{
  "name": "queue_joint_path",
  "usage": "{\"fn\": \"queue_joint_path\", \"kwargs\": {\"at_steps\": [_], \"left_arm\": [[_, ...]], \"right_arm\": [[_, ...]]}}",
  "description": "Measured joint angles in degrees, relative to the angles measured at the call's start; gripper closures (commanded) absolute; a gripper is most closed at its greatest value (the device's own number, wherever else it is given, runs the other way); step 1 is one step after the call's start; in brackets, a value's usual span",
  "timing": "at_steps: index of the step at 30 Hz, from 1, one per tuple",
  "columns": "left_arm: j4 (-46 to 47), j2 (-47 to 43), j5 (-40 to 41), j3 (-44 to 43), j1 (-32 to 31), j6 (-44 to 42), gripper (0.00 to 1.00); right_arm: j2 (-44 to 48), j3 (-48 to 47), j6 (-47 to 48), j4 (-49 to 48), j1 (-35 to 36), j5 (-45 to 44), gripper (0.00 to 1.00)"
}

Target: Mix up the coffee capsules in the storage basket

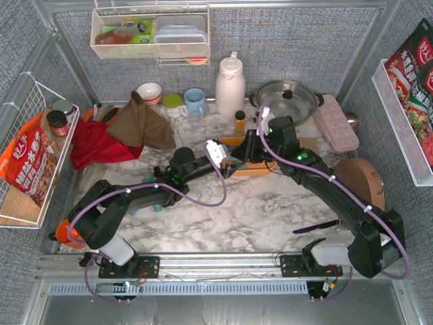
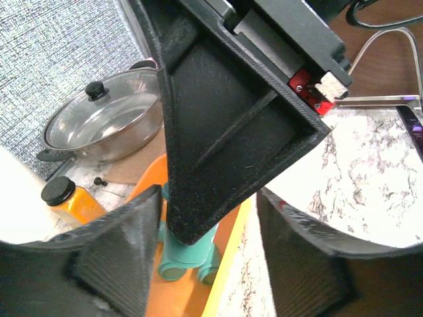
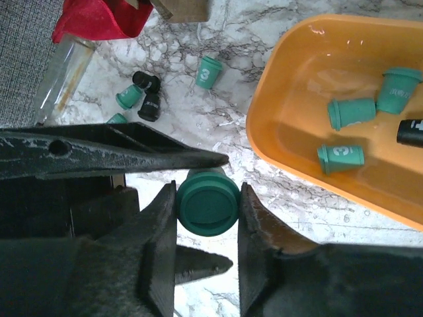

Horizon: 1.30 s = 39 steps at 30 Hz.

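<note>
In the right wrist view my right gripper (image 3: 207, 198) is shut on a teal coffee capsule (image 3: 207, 210), held just outside the near rim of the orange storage basket (image 3: 297, 86). Three teal capsules (image 3: 350, 112) and a black one (image 3: 410, 131) lie in the basket. Several more capsules, teal (image 3: 207, 71) and black (image 3: 151, 105), lie loose on the marble. My left gripper (image 2: 208, 218) stands open, one finger on each side of the right gripper's finger and that capsule (image 2: 188, 251), over the basket's edge (image 2: 228, 238). Seen from above, both grippers (image 1: 233, 161) (image 1: 247, 153) meet at the basket (image 1: 254, 169).
A steel pot with a lid (image 1: 285, 100), an amber bottle (image 1: 239, 120) and a white thermos (image 1: 230, 84) stand behind the basket. The pink egg tray (image 1: 336, 122) lies at the right. Red cloth (image 1: 98, 142) and brown cloth (image 1: 142, 122) lie at the left.
</note>
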<state>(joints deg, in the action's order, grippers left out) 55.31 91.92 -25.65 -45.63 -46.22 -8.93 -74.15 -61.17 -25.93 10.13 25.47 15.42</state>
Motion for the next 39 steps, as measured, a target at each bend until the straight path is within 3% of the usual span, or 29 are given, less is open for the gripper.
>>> {"fn": "queue_joint_path", "kwargs": {"at_steps": [2,11,14,18,23,29,32,39], "left_arm": [[0.37,-0.02,0.17,0.42,-0.15,0.04,0.02],[1.29,-4.20,9.51,7.72,-0.09,2.01,0.01],[1.18,-7.06,16.13,11.52,-0.09,5.20,0.01],[-3.50,-11.30,27.78,14.45,-0.09,11.50,0.01],[-18.12,-18.69,43.78,14.01,-0.09,22.18,0.01],[-41.70,-26.29,60.39,13.62,0.09,40.70,0.01],[-53.86,-27.67,64.26,13.16,0.31,50.07,0.01],[-78.07,-28.04,65.88,11.56,0.52,68.24,0.13]], "right_arm": [[-0.26,0.00,-0.57,-0.11,-0.04,-0.02,0.81],[-3.93,-0.15,0.17,-1.62,-0.37,-5.33,0.85],[-7.74,-1.11,1.88,-1.77,-0.44,-10.05,0.72],[-14.56,-3.56,4.63,-2.49,-0.48,-16.26,0.63],[-22.05,-6.82,6.82,-2.60,-0.66,-20.17,0.49],[-24.20,-7.34,7.91,-2.60,-0.63,-21.09,0.35],[-23.96,-7.34,8.63,-2.58,-0.63,-21.07,0.32],[-20.39,-6.67,9.86,-0.92,-0.63,-20.76,0.32]]}}
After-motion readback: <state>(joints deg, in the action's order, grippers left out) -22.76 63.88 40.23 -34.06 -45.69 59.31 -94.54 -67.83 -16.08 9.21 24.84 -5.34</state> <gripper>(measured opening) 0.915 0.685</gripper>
